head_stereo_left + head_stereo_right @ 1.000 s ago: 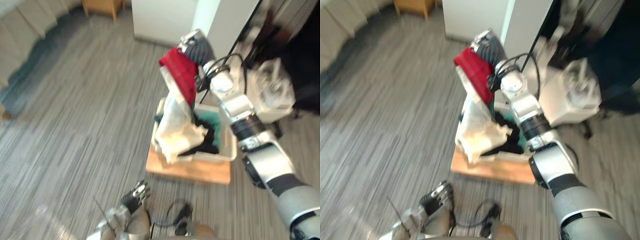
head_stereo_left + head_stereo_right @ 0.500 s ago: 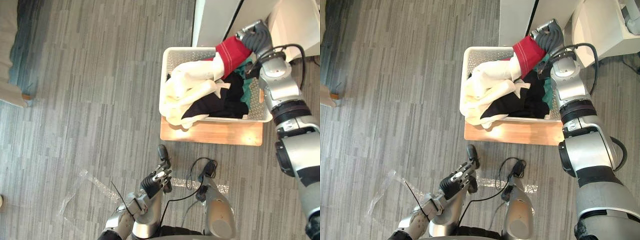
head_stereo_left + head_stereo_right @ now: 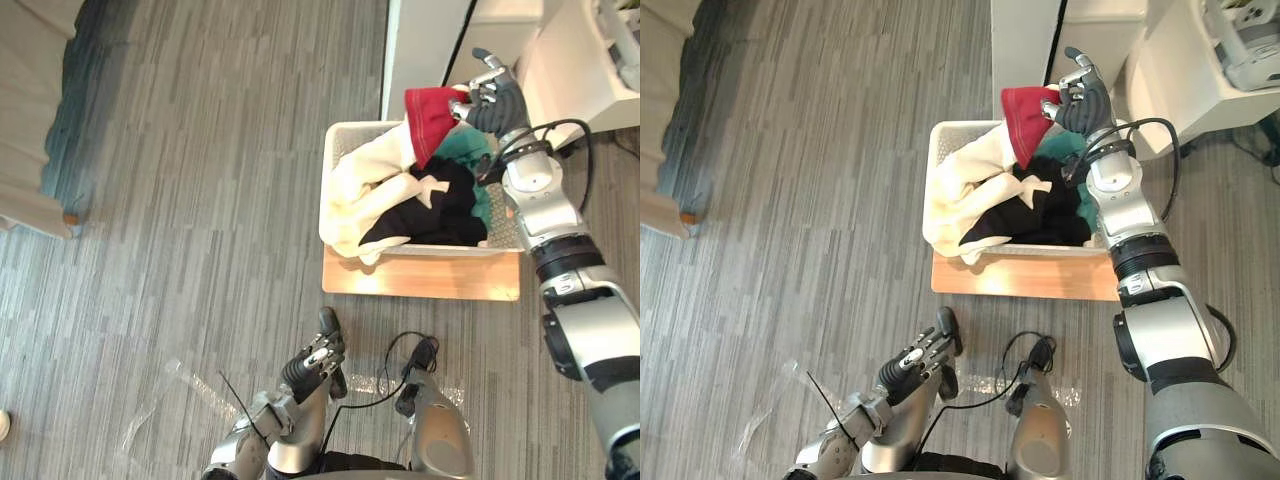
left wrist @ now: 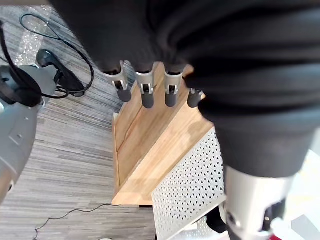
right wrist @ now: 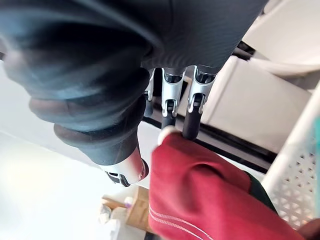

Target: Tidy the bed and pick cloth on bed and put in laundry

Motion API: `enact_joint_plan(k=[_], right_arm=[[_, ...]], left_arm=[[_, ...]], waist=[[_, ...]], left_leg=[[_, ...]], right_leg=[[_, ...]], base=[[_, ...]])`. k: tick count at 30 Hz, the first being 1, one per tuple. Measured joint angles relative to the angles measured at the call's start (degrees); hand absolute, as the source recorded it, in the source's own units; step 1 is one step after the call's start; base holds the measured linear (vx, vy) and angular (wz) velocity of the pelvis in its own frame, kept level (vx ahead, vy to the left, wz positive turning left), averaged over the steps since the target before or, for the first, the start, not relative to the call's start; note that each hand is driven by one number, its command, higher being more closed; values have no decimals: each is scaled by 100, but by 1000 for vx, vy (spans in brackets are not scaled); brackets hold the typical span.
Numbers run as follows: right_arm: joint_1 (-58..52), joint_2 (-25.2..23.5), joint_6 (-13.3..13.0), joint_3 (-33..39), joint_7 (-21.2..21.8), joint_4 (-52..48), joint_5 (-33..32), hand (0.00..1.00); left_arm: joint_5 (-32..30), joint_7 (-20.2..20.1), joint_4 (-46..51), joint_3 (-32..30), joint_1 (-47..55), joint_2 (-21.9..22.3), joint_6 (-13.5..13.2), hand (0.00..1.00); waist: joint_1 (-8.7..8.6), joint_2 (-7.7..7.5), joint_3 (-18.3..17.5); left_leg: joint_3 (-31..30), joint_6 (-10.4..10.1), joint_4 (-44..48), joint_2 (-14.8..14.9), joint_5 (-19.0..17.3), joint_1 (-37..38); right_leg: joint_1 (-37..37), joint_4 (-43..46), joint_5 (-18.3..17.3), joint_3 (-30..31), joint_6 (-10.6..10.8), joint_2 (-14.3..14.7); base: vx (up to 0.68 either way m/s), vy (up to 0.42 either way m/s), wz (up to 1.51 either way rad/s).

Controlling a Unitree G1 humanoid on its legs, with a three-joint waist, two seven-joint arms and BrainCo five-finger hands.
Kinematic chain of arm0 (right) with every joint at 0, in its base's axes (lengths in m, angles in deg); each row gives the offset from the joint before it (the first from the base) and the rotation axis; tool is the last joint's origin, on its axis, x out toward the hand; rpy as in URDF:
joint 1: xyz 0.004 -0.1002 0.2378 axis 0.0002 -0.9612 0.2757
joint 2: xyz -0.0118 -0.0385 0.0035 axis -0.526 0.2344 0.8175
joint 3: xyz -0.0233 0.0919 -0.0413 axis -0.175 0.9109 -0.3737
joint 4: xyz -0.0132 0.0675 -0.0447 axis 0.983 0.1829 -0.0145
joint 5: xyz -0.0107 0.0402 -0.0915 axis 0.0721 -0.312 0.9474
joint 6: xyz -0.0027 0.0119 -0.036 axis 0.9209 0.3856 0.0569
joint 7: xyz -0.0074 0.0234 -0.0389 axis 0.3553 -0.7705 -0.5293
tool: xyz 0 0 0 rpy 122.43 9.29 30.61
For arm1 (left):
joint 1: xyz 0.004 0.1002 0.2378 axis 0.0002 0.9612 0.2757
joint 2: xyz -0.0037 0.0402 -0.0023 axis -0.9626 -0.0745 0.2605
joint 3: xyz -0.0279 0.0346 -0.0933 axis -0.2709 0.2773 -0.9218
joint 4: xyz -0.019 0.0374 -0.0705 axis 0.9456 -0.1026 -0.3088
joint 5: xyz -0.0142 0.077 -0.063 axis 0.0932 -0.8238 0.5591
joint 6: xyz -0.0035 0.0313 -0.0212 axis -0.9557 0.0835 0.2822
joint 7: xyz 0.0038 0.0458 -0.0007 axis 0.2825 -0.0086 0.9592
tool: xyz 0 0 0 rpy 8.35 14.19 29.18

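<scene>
A white perforated laundry basket (image 3: 334, 142) stands on a wooden board (image 3: 420, 278) on the floor. It holds a cream cloth (image 3: 365, 190) that hangs over its left rim, a black cloth (image 3: 435, 205) and a teal cloth (image 3: 465, 150). A red cloth (image 3: 430, 112) droops over the basket's far edge, against the fingertips of my right hand (image 3: 492, 98). That hand is open, its fingers (image 5: 170, 111) straight and touching the red cloth (image 5: 200, 190). My left hand (image 3: 315, 365) hangs low, near the board's front, with straight fingers (image 4: 145, 92) and nothing in it.
The bed's edge with a beige cover (image 3: 40, 100) lies at the far left. A white cabinet (image 3: 430, 40) stands right behind the basket and a white machine (image 3: 590, 60) beside it. A clear plastic wrapper (image 3: 165, 385) lies on the grey floor near my left hand.
My right hand has gone from shut on the red cloth to open. The cream cloth has sunk into the basket. The camera has shifted; the left hand stays open and low.
</scene>
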Motion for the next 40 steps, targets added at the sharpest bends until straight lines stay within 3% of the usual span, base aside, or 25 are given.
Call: enact_joint_plan(k=[5, 8, 12, 16, 21, 24, 28, 34, 40], right_arm=[[-800, -174, 166, 366, 29, -237, -17, 0], [-1082, -203, 225, 574, 107, -236, -8, 0], [-1379, -222, 413, 800, 111, -165, -13, 0], [-1863, -600, 686, 1290, 43, 144, -305, 0], [-2871, -1010, 674, 2026, 53, 496, -752, 0], [-3565, -1395, 627, 2347, 113, 700, -787, 0], [-4516, -2059, 611, 2389, 304, 1078, -741, 0], [-5062, -2891, 657, 2389, 463, 1638, -877, 0], [-5231, -3194, 1127, 2524, 659, 1905, -1049, 0]], left_arm=[[-628, 22, -344, -521, 256, -2, -33, 0], [-943, 33, -690, -841, 328, -17, -21, 0], [-1091, 136, -1006, -1128, 402, 8, -27, 0], [-1086, 348, -1415, -1615, 392, 75, -34, 0], [-1075, 515, -1700, -1929, 390, 219, -37, 0], [-1080, 621, -1911, -1976, 383, 287, -63, 0], [-1090, 710, -2336, -2200, 299, 409, -99, 0], [-1244, 766, -2573, -2543, 239, 533, -87, 0], [-1848, 1193, -2727, -2877, 219, 580, 140, 0]], waist=[[-91, -411, -750], [-230, -504, -944], [-254, -532, -1081], [-360, -616, -1211], [-411, -641, -1344], [-553, -647, -1398], [-568, -635, -1561], [-524, -620, -1734], [-507, -646, -1799]], left_leg=[[125, -21, -1, 0, -162, 215], [170, -9, -1, -35, -225, 307], [300, -10, -1, -61, -291, 402], [377, -30, -1, -71, -323, 548], [564, -52, -3, -81, -408, 758], [637, -114, -5, -66, -466, 978], [765, -181, -6, -24, -545, 1177], [851, -164, -8, -16, -623, 1210], [913, -49, -11, -144, -724, 1306]], right_leg=[[173, -81, -61, 160, 68, 3], [231, -77, -101, 196, 112, -1], [285, -143, -100, 302, 114, -17], [372, -182, -119, 346, 130, -3], [491, -177, -102, 494, 136, -7], [631, -162, -162, 538, 134, 3], [745, -135, -279, 617, 151, 17], [785, -145, -306, 606, 178, -15], [892, -153, -353, 613, 246, -137]], base=[[99, -42, -11], [82, -26, -10], [55, -16, -15], [53, -22, -8], [62, -13, -20], [35, -13, -17], [11, -9, -15], [0, 0, 0], [23, 47, -2]])
